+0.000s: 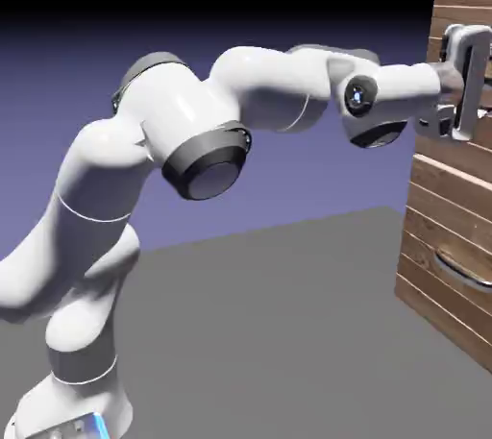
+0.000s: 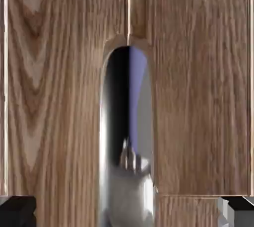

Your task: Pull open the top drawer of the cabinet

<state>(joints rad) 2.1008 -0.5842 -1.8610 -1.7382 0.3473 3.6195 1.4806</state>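
The cabinet (image 1: 428, 235) of brown planks stands at the exterior view's right. Its top drawer (image 1: 461, 0) carries a short silvery handle (image 1: 473, 67). My gripper (image 1: 459, 93) is stretched out level and sits right at that handle. In the hand view the handle (image 2: 126, 171) runs up the middle as a shiny bar against the drawer's wood (image 2: 198, 97). My dark fingertips (image 2: 17, 211) show in the two bottom corners, one on each side of the handle, with wood visible between each tip and the bar. The jaws stand apart around the handle without touching it.
A lower drawer front with a wider curved grey handle (image 1: 459, 269) sits below the top one. The grey table (image 1: 269, 331) spreads between the arm's base and the cabinet.
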